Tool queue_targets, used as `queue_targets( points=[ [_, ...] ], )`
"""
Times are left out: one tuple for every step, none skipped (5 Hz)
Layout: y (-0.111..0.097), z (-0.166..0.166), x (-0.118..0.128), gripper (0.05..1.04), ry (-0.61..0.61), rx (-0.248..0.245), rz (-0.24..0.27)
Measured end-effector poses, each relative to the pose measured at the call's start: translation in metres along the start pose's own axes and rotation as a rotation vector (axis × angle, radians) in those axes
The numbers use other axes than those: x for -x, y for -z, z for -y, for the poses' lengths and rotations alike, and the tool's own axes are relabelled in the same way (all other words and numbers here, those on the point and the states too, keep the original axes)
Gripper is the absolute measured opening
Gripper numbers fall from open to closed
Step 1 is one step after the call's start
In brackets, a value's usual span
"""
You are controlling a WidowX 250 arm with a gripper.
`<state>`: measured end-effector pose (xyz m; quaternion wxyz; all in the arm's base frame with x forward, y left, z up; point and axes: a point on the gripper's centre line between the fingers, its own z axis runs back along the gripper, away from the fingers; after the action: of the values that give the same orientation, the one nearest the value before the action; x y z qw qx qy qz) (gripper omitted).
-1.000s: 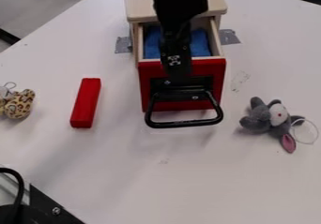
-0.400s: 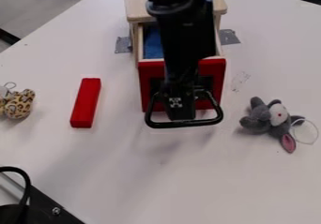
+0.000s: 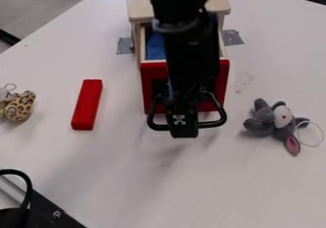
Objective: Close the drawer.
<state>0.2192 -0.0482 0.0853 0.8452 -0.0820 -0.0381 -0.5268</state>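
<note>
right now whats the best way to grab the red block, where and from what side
Probably from straight above, closing across the narrow width at the middle of the red block. It lies flat and long on the table, and both long sides are free, with a gap between it and the drawer.

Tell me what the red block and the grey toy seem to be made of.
The red block looks like painted wood, though plastic is possible: flat faces, crisp edges, even colour. The grey toy seems to be soft plush, judging by its fuzzy, rounded, stuffed shape.
</note>
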Motion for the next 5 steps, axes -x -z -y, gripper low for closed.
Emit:
queue_targets(
  points=[
    [0.018, -0.004, 0.000, 1.000, -0.018, 0.038, -0.016],
    [0.037, -0.005, 0.002, 1.000, -0.040, 0.091, -0.040],
    [0.042, -0.004, 0.001, 1.000, -0.049, 0.111, -0.052],
    [0.051, 0.002, -0.001, 1.000, -0.080, 0.165, -0.074],
    [0.053, 0.005, -0.002, 1.000, -0.088, 0.182, -0.075]
  ],
)
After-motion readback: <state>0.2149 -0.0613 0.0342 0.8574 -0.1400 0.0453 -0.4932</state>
